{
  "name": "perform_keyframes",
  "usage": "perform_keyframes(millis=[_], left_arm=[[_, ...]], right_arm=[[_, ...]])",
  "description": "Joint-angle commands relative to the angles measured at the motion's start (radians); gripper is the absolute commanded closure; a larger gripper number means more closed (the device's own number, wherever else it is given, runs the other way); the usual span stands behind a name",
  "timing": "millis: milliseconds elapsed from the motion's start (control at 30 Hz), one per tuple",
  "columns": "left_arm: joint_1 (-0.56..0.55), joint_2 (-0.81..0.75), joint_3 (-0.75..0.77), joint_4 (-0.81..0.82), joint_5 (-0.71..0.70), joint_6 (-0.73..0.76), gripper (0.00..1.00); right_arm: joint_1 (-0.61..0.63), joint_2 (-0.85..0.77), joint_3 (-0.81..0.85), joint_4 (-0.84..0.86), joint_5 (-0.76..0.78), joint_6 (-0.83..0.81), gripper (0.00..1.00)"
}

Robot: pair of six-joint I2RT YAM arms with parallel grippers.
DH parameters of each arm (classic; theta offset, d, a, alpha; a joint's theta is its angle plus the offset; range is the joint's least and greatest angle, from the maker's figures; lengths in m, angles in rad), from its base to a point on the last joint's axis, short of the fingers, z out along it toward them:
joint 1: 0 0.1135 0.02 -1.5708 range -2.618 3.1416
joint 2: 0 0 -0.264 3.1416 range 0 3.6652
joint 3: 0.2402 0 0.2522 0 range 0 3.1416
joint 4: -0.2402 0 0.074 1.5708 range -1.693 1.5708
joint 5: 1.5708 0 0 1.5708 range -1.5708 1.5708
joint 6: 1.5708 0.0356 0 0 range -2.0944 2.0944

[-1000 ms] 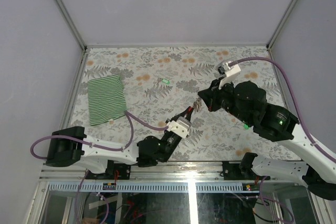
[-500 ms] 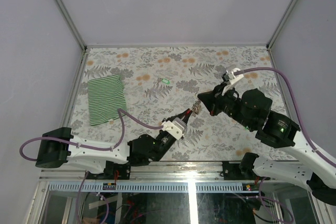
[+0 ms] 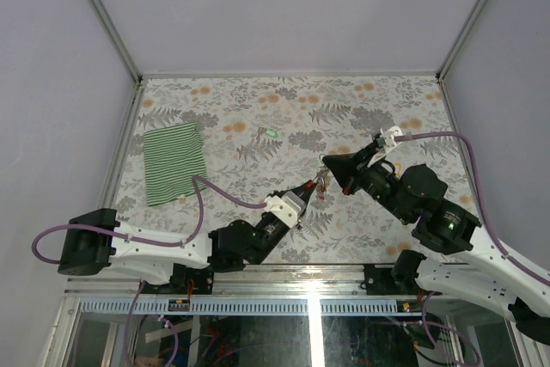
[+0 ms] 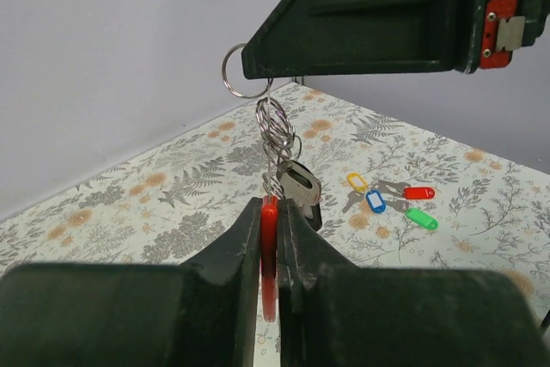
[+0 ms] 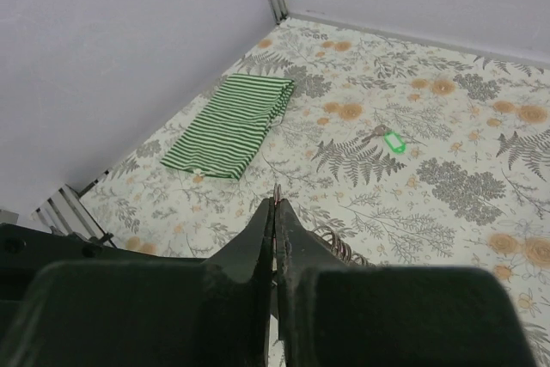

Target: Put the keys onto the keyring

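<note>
The keyring [image 4: 269, 234] has a red loop, and my left gripper [image 4: 270, 205] is shut on that loop. From it a chain of metal rings [image 4: 273, 126] with a grey key [image 4: 298, 183] runs up to my right gripper [image 4: 256, 63], which is shut on the topmost ring [image 5: 277, 197]. Both gripper tips meet above the table's middle, left gripper [image 3: 311, 185] below right gripper [image 3: 327, 164]. Loose keys with yellow [image 4: 357, 182], blue [image 4: 375, 202], red [image 4: 419, 192] and green [image 4: 421, 218] heads lie together on the table. One more green key [image 3: 271, 133] lies alone further back.
A folded green striped cloth [image 3: 174, 162] lies at the left side of the floral table cover [image 3: 258, 100]. Metal frame posts and pale walls close in the table on three sides. The right arm's bulky body [image 3: 421, 199] hangs over the right half.
The right arm's wrist has swung down and to the right while its tip stayed on the ring. The left arm kept its gripper almost in place, still holding the red loop.
</note>
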Motion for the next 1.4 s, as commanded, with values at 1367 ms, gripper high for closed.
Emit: perform_keyframes(millis=[1367], left_arm=[[-0.018,-0.173,0.024,-0.189,0.128,-0.063,0.78]], right_arm=[[0.004,0.1,0.388,-0.511,-0.142,-0.228,1.0]])
